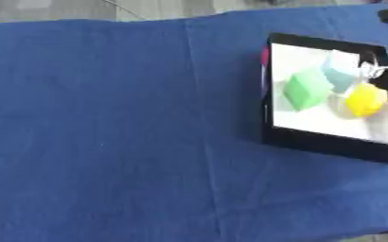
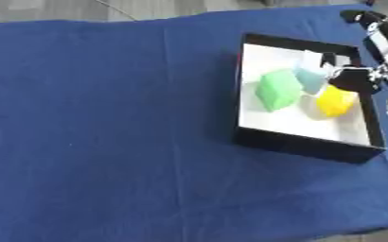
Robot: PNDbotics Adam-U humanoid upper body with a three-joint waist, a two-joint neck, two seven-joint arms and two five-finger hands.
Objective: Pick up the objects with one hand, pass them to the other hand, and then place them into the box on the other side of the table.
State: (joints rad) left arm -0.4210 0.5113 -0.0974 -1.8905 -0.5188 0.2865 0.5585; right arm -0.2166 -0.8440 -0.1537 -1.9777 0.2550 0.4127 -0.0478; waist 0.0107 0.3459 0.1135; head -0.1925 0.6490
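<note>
— Did you catch any label or writing on the box (image 2: 301, 144) or the blocks?

— None that could be read. The box was black-walled with a white floor, sitting on the blue cloth (image 1: 123, 127) at your right side of the table. Inside lay a green block (image 2: 277, 89), a pale blue block (image 2: 310, 79) just beside it, and a yellow block (image 2: 336, 100) nearest the right wall.

— And how was your right hand (image 2: 353, 79) posed?

— Your right arm (image 2: 381, 33) came in from the upper right corner and reached down over the box's right wall. The hand was at the box's back right corner, behind the yellow block, with a fingertip beside the pale blue block. It showed as a black and silver shape, with the fingers spread wide apart.

— Your left hand?

— It appeared in neither view.
</note>
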